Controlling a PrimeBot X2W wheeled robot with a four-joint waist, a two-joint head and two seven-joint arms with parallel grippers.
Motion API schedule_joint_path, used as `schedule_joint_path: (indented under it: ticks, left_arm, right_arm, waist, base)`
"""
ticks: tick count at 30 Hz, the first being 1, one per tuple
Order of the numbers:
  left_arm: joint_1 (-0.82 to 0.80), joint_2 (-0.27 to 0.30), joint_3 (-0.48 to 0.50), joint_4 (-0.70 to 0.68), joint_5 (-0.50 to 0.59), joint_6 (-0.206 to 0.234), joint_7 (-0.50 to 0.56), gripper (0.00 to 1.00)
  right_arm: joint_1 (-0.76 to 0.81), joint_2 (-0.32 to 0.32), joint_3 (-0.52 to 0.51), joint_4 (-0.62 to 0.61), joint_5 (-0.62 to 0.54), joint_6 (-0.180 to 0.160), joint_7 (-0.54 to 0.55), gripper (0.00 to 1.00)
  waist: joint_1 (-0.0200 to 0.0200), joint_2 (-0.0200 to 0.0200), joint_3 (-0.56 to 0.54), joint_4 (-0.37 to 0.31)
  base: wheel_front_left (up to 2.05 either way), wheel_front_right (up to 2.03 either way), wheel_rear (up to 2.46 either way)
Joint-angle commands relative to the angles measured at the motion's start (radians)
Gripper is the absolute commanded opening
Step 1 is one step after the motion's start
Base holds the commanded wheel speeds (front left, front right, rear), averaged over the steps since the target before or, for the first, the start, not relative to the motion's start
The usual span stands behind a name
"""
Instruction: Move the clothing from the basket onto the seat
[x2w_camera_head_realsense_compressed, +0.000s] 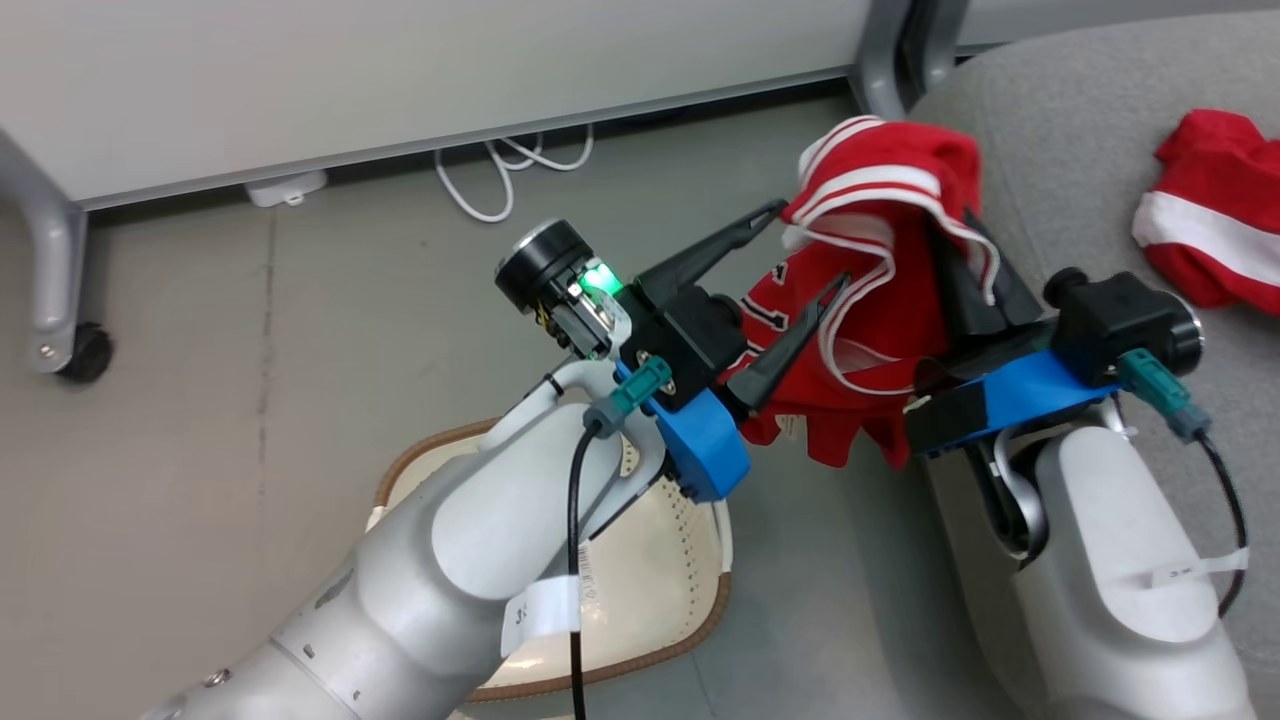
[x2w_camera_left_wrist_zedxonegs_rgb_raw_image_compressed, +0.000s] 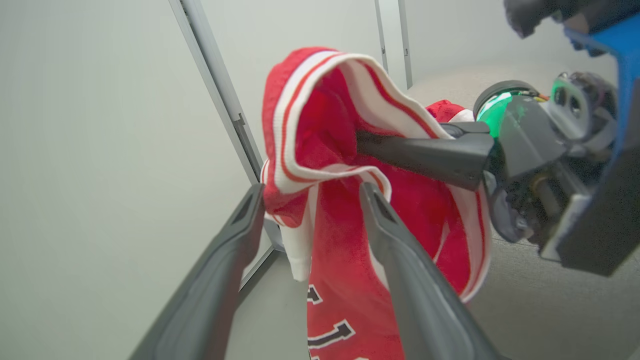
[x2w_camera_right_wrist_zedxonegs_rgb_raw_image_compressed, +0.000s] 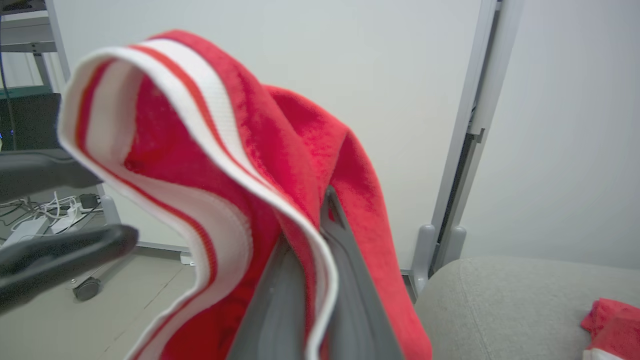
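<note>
Left claw (x2w_camera_head_realsense_compressed: 812, 244) is wide open beside the red shirt (x2w_camera_head_realsense_compressed: 890, 330); right claw (x2w_camera_right_wrist_zedxonegs_rgb_raw_image_compressed: 312, 220) pinches it tight, by the seat (x2w_camera_head_realsense_compressed: 1080, 100).

One garment (x2w_camera_head_realsense_compressed: 890, 200) hangs from the right pincer (x2w_camera_head_realsense_compressed: 962, 268), just right of the left pincer (x2w_camera_head_realsense_compressed: 810, 248); the basket (x2w_camera_head_realsense_compressed: 722, 600) sits on the floor (x2w_camera_head_realsense_compressed: 250, 350) below the left pincer, and a second garment (x2w_camera_head_realsense_compressed: 1215, 220) lies on the seat (x2w_camera_head_realsense_compressed: 1090, 110) beyond the right pincer.

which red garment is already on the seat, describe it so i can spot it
Find the grey seat on the right of the head view. At that view's right edge lies a crumpled red garment with a broad white band. Unlike the lettered jersey held up by the right gripper, it rests on the seat, untouched.
</note>
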Motion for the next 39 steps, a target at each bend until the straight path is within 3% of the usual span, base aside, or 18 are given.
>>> schedule_joint_path:
  ticks: [1,21,31,39]
  left_arm:
    - [0.02,0.007,-0.012,-0.006,0.005,-0.003,-0.003,1.0]
    - [0.095,0.042,-0.078,-0.069,0.004,-0.003,-0.003,1.0]
    - [0.111,0.05,-0.082,-0.079,0.007,-0.004,-0.003,1.0]
    - [0.088,0.059,-0.064,-0.092,0.018,-0.002,-0.003,1.0]
  right_arm:
    - [0.016,-0.005,-0.026,-0.016,-0.004,0.0,-0.001,0.0]
    - [0.173,-0.007,-0.259,-0.182,-0.002,0.0,-0.001,0.0]
    - [0.25,0.002,-0.302,-0.214,0.009,0.0,-0.001,0.0]
    - [0.175,0.003,-0.285,-0.235,0.01,0.0,-0.001,0.0]
  waist:
    - [0.0,-0.0001,0.016,-0.036]
    - [0.0,-0.0001,0.088,-0.246]
    - [0.0,-0.0001,0.101,-0.272]
    - [0.0,-0.0001,0.121,-0.264]
  base:
    - [0.0,0.0,0.0]
    - [0.0,0.0,0.0]
    - [0.0,0.0,0.0]
    - [0.0,0.0,0.0]
